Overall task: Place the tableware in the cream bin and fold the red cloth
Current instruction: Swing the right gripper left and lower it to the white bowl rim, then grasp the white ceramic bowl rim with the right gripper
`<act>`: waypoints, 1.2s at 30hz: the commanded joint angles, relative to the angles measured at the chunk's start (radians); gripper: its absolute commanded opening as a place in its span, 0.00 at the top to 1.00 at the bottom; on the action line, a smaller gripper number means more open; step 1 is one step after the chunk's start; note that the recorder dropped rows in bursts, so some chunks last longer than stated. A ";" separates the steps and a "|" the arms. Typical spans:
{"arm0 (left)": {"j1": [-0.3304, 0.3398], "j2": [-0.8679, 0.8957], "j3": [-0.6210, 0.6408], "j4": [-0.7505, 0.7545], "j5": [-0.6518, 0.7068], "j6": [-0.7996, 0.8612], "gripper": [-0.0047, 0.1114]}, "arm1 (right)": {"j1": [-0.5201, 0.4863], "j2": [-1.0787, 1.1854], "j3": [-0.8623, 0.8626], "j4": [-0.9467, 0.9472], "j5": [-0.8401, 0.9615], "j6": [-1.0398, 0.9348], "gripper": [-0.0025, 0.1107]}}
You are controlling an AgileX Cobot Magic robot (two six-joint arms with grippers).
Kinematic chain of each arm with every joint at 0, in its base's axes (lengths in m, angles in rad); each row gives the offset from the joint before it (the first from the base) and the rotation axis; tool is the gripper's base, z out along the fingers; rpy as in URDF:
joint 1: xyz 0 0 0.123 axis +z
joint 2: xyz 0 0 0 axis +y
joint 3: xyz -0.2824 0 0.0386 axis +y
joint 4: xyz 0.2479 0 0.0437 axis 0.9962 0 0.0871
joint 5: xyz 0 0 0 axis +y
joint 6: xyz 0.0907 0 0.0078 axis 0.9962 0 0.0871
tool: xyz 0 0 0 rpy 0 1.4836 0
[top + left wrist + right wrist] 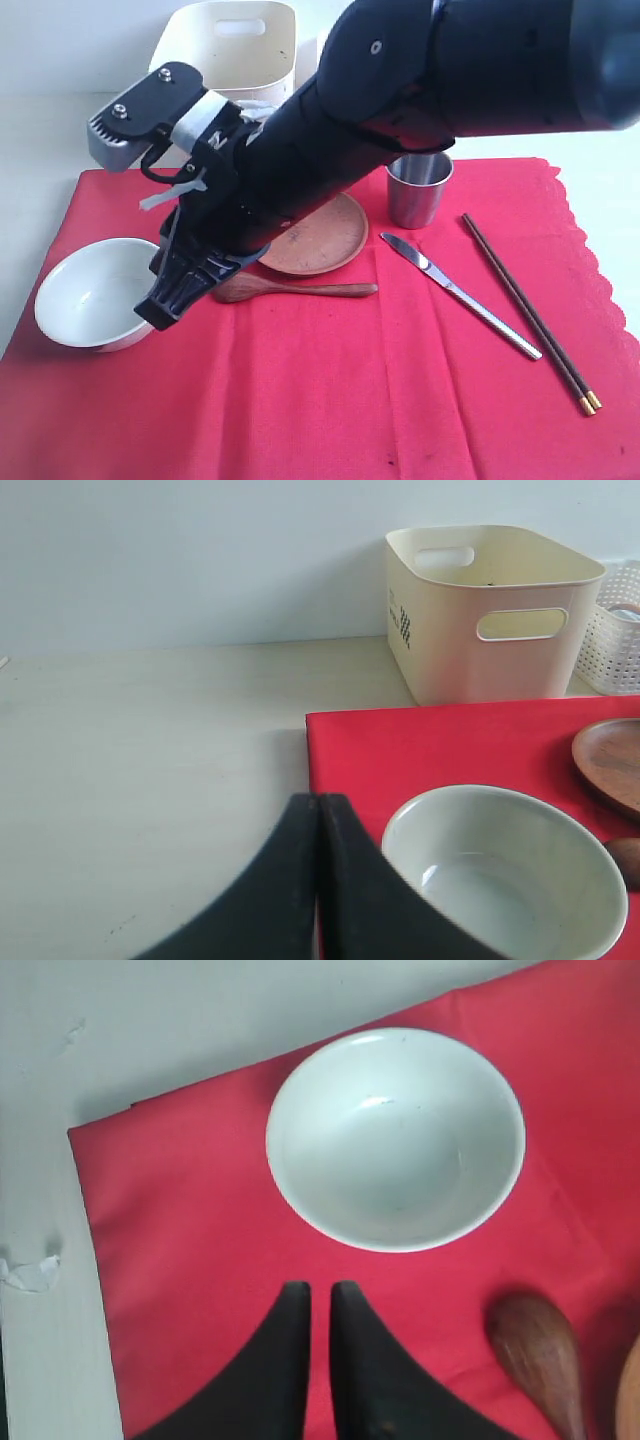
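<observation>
The red cloth (pixel 330 400) lies flat under the tableware. A pale bowl (pixel 95 295) stands at its left end. Beside it lie a wooden spoon (pixel 300 290) and a wooden plate (pixel 315 235). Further right are a steel cup (pixel 418 188), a knife (pixel 460 295) and chopsticks (pixel 525 310). The cream bin (pixel 235 60) stands behind the cloth. My right gripper (pixel 320 1288) reaches across and hovers over the cloth next to the bowl (pixel 395 1135); its fingers stand a narrow gap apart and hold nothing. My left gripper (pixel 319 800) is shut and empty, held level well above the table, back from the cloth and bowl (pixel 500 870).
A white lattice basket (pixel 615 630) stands beside the cream bin (pixel 490 610). Pale bare tabletop (pixel 150 760) stretches beyond the cloth's left edge. The right arm's dark bulk (pixel 450 70) hides the middle back of the cloth in the exterior view.
</observation>
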 commanded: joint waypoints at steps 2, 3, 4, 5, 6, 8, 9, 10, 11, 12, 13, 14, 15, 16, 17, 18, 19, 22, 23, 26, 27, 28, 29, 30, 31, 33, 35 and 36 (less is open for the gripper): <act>0.001 -0.006 -0.001 -0.010 -0.003 -0.003 0.95 | 0.005 0.061 0.002 -0.008 -0.067 0.015 0.72; 0.001 -0.006 -0.001 -0.010 -0.003 -0.003 0.95 | 0.005 0.073 0.002 -0.008 -0.107 0.015 0.68; 0.001 -0.006 -0.001 -0.010 -0.003 -0.003 0.95 | 0.005 0.085 0.002 -0.008 -0.152 0.015 0.64; 0.001 -0.006 -0.001 -0.010 -0.003 -0.003 0.95 | 0.005 0.095 0.002 -0.008 -0.184 0.024 0.59; 0.001 -0.006 -0.001 -0.010 -0.003 -0.003 0.95 | 0.005 0.108 -0.003 -0.008 -0.222 0.053 0.55; 0.001 -0.006 -0.001 -0.010 -0.003 -0.003 0.95 | 0.005 0.134 -0.025 -0.022 -0.241 0.096 0.48; 0.001 -0.006 -0.001 -0.010 -0.003 -0.003 0.95 | 0.005 0.151 -0.046 -0.022 -0.235 0.098 0.44; 0.001 -0.006 -0.001 -0.010 -0.003 -0.003 0.95 | 0.005 0.169 -0.071 -0.022 -0.225 0.098 0.41; 0.001 -0.006 -0.001 -0.010 -0.003 -0.003 0.95 | 0.005 0.189 -0.093 -0.022 -0.216 0.098 0.39; 0.001 -0.006 -0.001 -0.010 -0.003 -0.003 0.95 | 0.005 0.212 -0.123 -0.025 -0.202 0.098 0.37; 0.001 -0.006 -0.001 -0.010 -0.003 -0.003 0.95 | 0.005 0.237 -0.155 -0.029 -0.190 0.100 0.35; 0.001 -0.006 -0.001 -0.010 -0.003 -0.003 0.95 | 0.003 0.256 -0.185 -0.039 -0.183 0.100 0.35; 0.001 -0.006 -0.001 -0.010 -0.003 -0.003 0.95 | 0.003 0.282 -0.213 -0.044 -0.176 0.109 0.35; 0.001 -0.006 -0.001 -0.010 -0.003 -0.003 0.95 | 0.003 0.307 -0.240 -0.057 -0.176 0.139 0.35; 0.001 -0.006 -0.001 -0.010 -0.003 -0.003 0.95 | 0.001 0.327 -0.262 -0.075 -0.176 0.168 0.35; 0.001 -0.006 -0.001 -0.010 -0.003 -0.003 0.95 | -0.001 0.355 -0.297 -0.110 -0.157 0.202 0.35; 0.001 -0.006 -0.001 -0.010 -0.003 -0.003 0.95 | -0.006 0.373 -0.320 -0.143 -0.141 0.226 0.35; 0.001 -0.006 -0.001 -0.010 -0.003 -0.003 0.95 | -0.022 0.428 -0.391 -0.262 -0.078 0.364 0.35; 0.001 -0.006 -0.001 -0.010 -0.003 -0.003 0.95 | -0.025 0.442 -0.411 -0.295 -0.061 0.408 0.35; 0.001 -0.006 -0.001 -0.010 -0.003 -0.003 0.95 | -0.025 0.482 -0.453 -0.352 -0.013 0.458 0.35; 0.001 -0.006 -0.001 -0.010 -0.003 -0.003 0.95 | -0.025 0.498 -0.465 -0.350 0.007 0.456 0.36; 0.001 -0.006 -0.001 -0.010 -0.003 -0.003 0.95 | -0.025 0.507 -0.471 -0.350 0.021 0.456 0.37; 0.001 -0.006 -0.001 -0.010 -0.003 -0.003 0.95 | -0.018 0.515 -0.479 -0.350 0.036 0.454 0.38; 0.001 -0.006 -0.001 -0.010 -0.003 -0.003 0.95 | -0.018 0.518 -0.482 -0.350 0.041 0.446 0.40; 0.001 -0.006 -0.001 -0.010 -0.003 -0.003 0.95 | -0.015 0.522 -0.485 -0.345 0.046 0.438 0.41; 0.001 -0.006 -0.001 -0.010 -0.003 -0.003 0.95 | -0.015 0.523 -0.487 -0.345 0.040 0.419 0.47; 0.001 -0.006 -0.001 -0.010 -0.003 -0.003 0.95 | -0.015 0.523 -0.487 -0.345 0.031 0.419 0.56; 0.001 -0.006 -0.001 -0.010 -0.003 -0.003 0.95 | -0.015 0.523 -0.487 -0.346 0.030 0.419 0.61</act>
